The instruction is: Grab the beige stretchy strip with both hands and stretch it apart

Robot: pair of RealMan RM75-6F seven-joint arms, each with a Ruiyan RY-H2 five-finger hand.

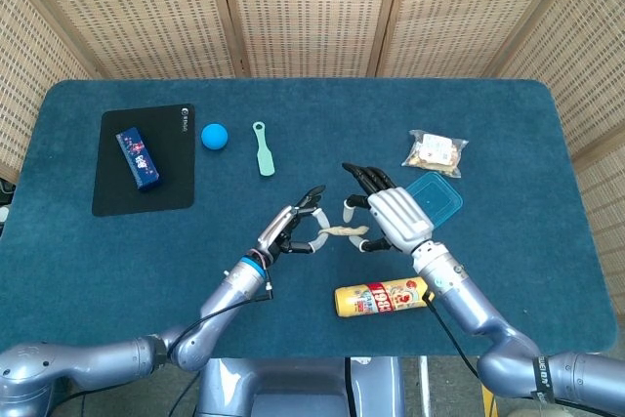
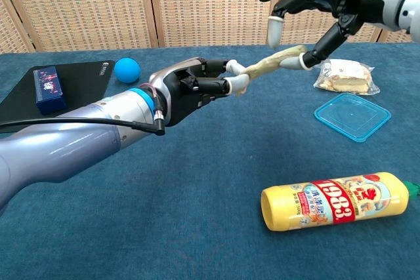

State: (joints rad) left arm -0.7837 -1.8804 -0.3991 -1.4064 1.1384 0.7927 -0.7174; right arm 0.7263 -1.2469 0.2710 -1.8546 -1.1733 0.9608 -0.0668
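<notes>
Left robot hand (image 2: 197,90) pinches the limp beige strip (image 2: 272,63); right robot hand (image 2: 328,1), fingers spread, touches its far end.

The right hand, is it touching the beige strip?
Touching. In the chest view one fingertip of the right hand rests against the strip's far end; the left hand pinches the other end.
</notes>
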